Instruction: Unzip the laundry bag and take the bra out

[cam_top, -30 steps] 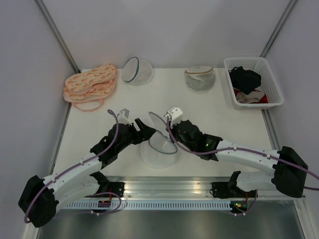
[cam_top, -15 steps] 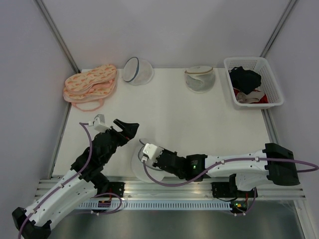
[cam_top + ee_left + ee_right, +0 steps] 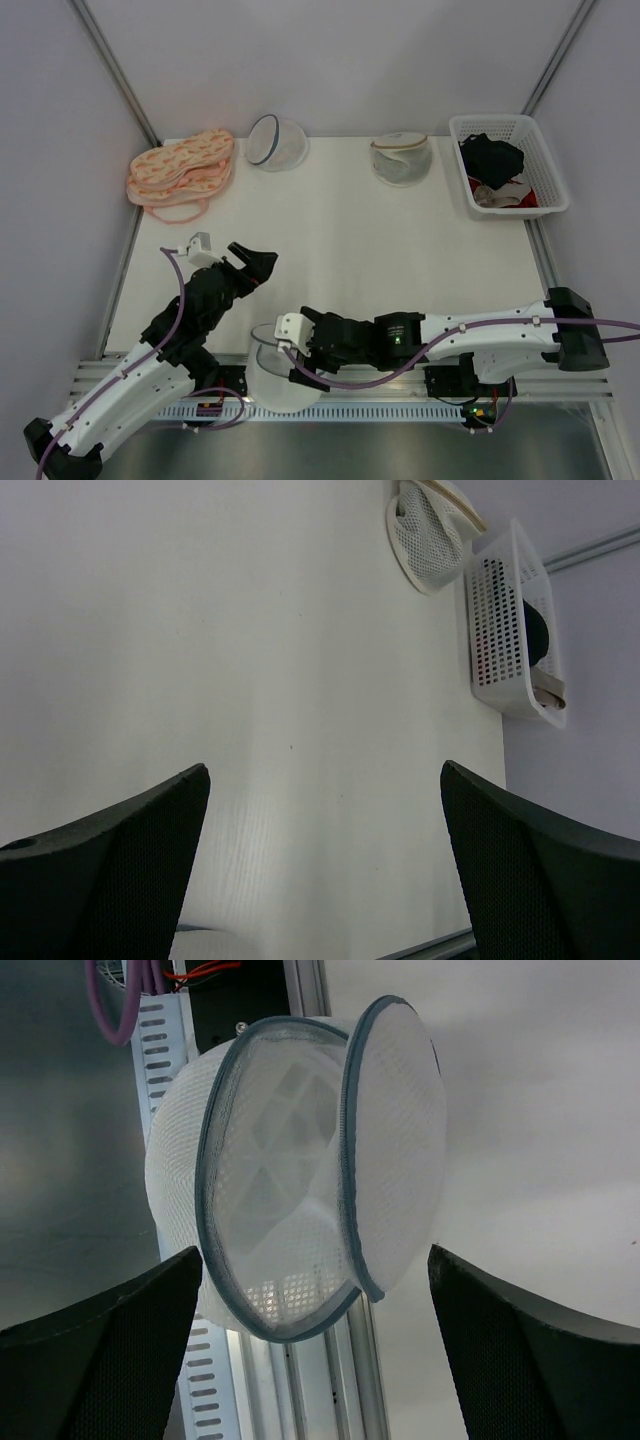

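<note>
Both arms' jaws gape, released; unzipped laundry bag (image 3: 275, 385) sits at table (image 3: 400, 230) edge, basket (image 3: 490, 118) well apart.

The laundry bag (image 3: 281, 378) shifts toward 7 o'clock with the right gripper (image 3: 288, 354), while the left gripper (image 3: 256, 258) retreats toward 9 o'clock.

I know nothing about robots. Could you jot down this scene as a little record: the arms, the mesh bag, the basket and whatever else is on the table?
Laundry bag: unzipped, flap open, looks empty, at the table's near edge
Right gripper: open, facing the bag, not gripping it
Left gripper: open, empty, over bare table
Bra: black, apparently lying in the white basket, far right
Other mesh domes: navy-rimmed dome and beige-rimmed dome, far edge
Far left: peach patterned garments
</note>
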Robot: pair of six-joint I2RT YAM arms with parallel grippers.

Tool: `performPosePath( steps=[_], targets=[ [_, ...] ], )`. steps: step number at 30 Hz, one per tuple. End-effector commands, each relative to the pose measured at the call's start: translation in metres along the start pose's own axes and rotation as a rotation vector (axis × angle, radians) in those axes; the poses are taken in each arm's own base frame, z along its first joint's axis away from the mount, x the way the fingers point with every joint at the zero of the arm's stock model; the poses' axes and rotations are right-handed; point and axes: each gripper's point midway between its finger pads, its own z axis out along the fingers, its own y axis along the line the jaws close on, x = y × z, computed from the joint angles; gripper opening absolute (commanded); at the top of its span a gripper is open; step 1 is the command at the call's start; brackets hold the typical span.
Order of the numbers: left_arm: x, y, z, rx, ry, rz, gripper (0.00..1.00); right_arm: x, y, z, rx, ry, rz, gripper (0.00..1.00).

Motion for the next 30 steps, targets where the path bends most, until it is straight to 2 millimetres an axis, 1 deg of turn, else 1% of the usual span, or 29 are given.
performPosePath(
  steps=[1, 2, 3, 5, 6, 7, 8, 9, 10, 11, 12, 13, 14, 16, 17, 19, 20, 23, 28, 30],
  targets=[
    [-0.003, -0.006, -0.003, 0.017, 0.000, -0.012, 0.99, -0.004, 0.001, -0.007, 0.002, -0.014, 0.058, 0.98],
    [-0.002, -0.005, -0.003, 0.018, 0.005, -0.008, 0.99, -0.010, -0.013, -0.014, 0.081, -0.043, 0.076, 0.98],
    [-0.002, -0.006, -0.004, 0.024, 0.005, -0.010, 0.99, -0.013, -0.022, -0.019, 0.135, -0.060, 0.090, 0.98],
    [-0.002, -0.008, -0.005, 0.034, 0.011, -0.007, 0.99, -0.016, -0.044, -0.033, 0.261, -0.078, 0.154, 0.98],
    [-0.001, -0.008, -0.005, 0.037, 0.015, -0.004, 0.99, -0.021, -0.064, -0.047, 0.379, -0.104, 0.179, 0.98],
    [0.001, -0.009, -0.006, 0.045, 0.024, 0.003, 0.99, -0.025, -0.071, -0.056, 0.423, -0.115, 0.211, 0.98],
    [0.002, -0.010, -0.006, 0.050, 0.030, 0.009, 1.00, -0.028, -0.082, -0.067, 0.488, -0.141, 0.241, 0.98],
    [0.003, -0.012, -0.006, 0.057, 0.036, 0.018, 1.00, -0.030, -0.100, -0.081, 0.604, -0.169, 0.266, 0.98],
    [0.006, -0.013, -0.006, 0.070, 0.055, 0.038, 1.00, -0.029, -0.110, -0.092, 0.670, -0.175, 0.281, 0.98],
    [0.009, -0.014, -0.005, 0.076, 0.065, 0.049, 1.00, -0.031, -0.118, -0.104, 0.726, -0.210, 0.334, 0.98],
    [0.010, -0.016, -0.005, 0.087, 0.074, 0.059, 1.00, -0.032, -0.134, -0.122, 0.842, -0.239, 0.359, 0.98],
    [0.015, -0.019, -0.006, 0.114, 0.101, 0.090, 1.00, -0.034, -0.141, -0.137, 0.887, -0.252, 0.384, 0.98],
    [0.019, -0.021, -0.004, 0.123, 0.117, 0.107, 1.00, -0.039, -0.144, -0.150, 0.902, -0.299, 0.434, 0.98],
    [0.028, -0.025, -0.004, 0.157, 0.162, 0.140, 1.00, -0.048, -0.149, -0.164, 0.895, -0.366, 0.482, 0.98],
    [0.031, -0.030, -0.001, 0.178, 0.175, 0.152, 1.00, -0.053, -0.149, -0.177, 0.873, -0.419, 0.516, 0.98],
    [0.040, -0.032, 0.000, 0.208, 0.213, 0.176, 1.00, -0.058, -0.149, -0.183, 0.847, -0.472, 0.547, 0.98],
    [0.042, -0.035, 0.001, 0.228, 0.221, 0.185, 1.00, -0.060, -0.150, -0.192, 0.836, -0.506, 0.575, 0.98],
    [0.047, -0.038, 0.004, 0.249, 0.238, 0.195, 1.00, -0.061, -0.151, -0.200, 0.815, -0.554, 0.625, 0.98],
    [0.050, -0.039, 0.004, 0.255, 0.253, 0.195, 1.00, -0.061, -0.145, -0.192, 0.764, -0.563, 0.634, 0.98],
    [0.051, -0.038, 0.004, 0.252, 0.257, 0.191, 1.00, -0.064, -0.139, -0.182, 0.724, -0.539, 0.624, 0.98]
  ],
)
